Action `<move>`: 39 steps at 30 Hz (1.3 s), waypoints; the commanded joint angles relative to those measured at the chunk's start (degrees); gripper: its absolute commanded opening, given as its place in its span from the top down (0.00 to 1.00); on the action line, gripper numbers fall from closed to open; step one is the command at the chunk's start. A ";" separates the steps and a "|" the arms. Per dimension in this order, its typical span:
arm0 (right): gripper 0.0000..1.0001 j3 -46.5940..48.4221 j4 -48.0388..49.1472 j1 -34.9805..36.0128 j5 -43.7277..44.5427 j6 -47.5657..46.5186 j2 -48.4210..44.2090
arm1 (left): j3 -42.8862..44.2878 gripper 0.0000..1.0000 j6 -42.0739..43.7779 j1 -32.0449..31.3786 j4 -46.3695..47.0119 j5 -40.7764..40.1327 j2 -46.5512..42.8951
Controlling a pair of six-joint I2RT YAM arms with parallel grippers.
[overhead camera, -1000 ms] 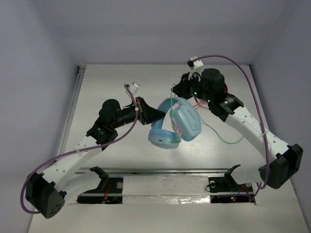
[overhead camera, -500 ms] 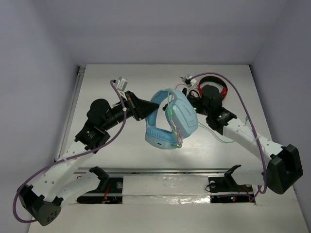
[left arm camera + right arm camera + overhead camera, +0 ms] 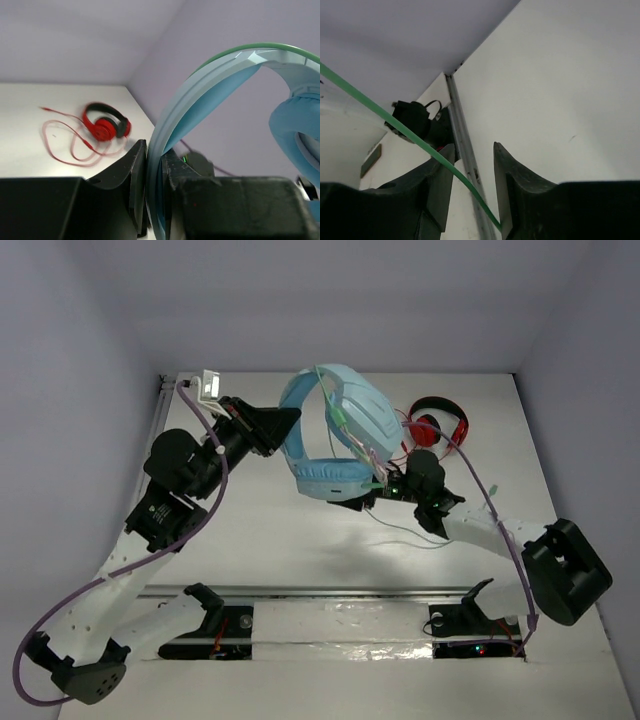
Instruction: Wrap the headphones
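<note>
The light blue headphones [image 3: 345, 430] hang in the air over the middle of the table. My left gripper [image 3: 287, 427] is shut on their blue headband [image 3: 210, 75], which is pinched between the jaws of the left gripper [image 3: 154, 152]. One padded cup [image 3: 295, 130] shows at the right of the left wrist view. The thin green cable [image 3: 338, 412] is partly wound round the cups, and its loose end trails on the table [image 3: 412, 537]. My right gripper [image 3: 358, 500] sits just below the lower cup. The right gripper [image 3: 474, 150] has its jaws apart, and the green cable [image 3: 410, 132] runs slantwise between them.
Small red-and-black headphones [image 3: 440, 422] with a red cable lie at the back right; they also show in the left wrist view [image 3: 105, 125]. A metal rail [image 3: 330, 592] crosses the white table [image 3: 250, 540] near the arm bases. Grey walls enclose the back and both sides.
My left gripper has raised the headphones and carried them toward the back left. My right gripper has come from behind them to below the lower cup, uncovering the red headphones.
</note>
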 commanded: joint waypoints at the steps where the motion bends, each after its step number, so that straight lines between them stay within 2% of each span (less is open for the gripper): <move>1: 0.58 -2.11 10.23 4.64 -2.45 4.70 0.57 | 6.54 1.00 1.14 -0.25 1.98 -12.27 -0.08; 7: 0.65 -8.70 11.63 12.12 0.45 6.54 -3.81 | 10.94 1.00 6.93 -0.25 -0.85 -25.39 1.59; 10: 0.77 -13.26 14.27 13.88 -0.25 9.26 -7.41 | 12.00 1.00 9.31 -0.25 -2.24 -29.70 2.38; 11: 0.84 -14.24 14.45 15.01 -0.34 9.80 -10.30 | 12.26 1.00 9.75 -0.25 -2.69 -30.41 2.56; 15: 0.94 -17.06 10.60 17.74 0.27 10.77 -18.20 | 13.40 1.00 12.04 -0.25 -4.19 -34.63 3.79; 19: 1.00 -15.48 -2.63 21.08 4.82 8.40 -25.60 | 14.72 1.00 12.83 -0.25 -9.35 -34.82 6.25; 21: 1.00 -13.38 -7.76 23.10 7.21 7.78 -29.46 | 15.16 1.00 13.36 -0.25 -10.59 -34.81 7.65; 24: 1.00 -8.56 -17.60 24.25 11.25 7.08 -32.29 | 13.59 1.00 15.89 -0.25 -11.74 -39.45 8.54; 26: 1.00 -4.86 -27.43 26.36 15.03 5.50 -33.35 | 12.09 1.00 16.96 -0.25 -12.09 -44.21 8.89; 29: 1.00 3.49 -40.80 27.15 20.04 3.13 -32.04 | 10.24 1.00 17.40 -1.03 -14.55 -45.62 9.85; 31: 1.00 9.18 -47.81 27.68 22.76 2.69 -30.38 | 9.54 1.00 18.27 -3.39 -16.48 -51.21 11.08; 34: 1.00 13.87 -54.25 29.35 25.05 0.06 -25.98 | 8.05 1.00 19.25 -4.46 -18.41 -56.24 12.23; 39: 1.00 22.57 -60.42 30.58 29.71 -4.25 -21.50 | 5.94 1.00 19.95 -8.94 -23.77 -57.40 14.86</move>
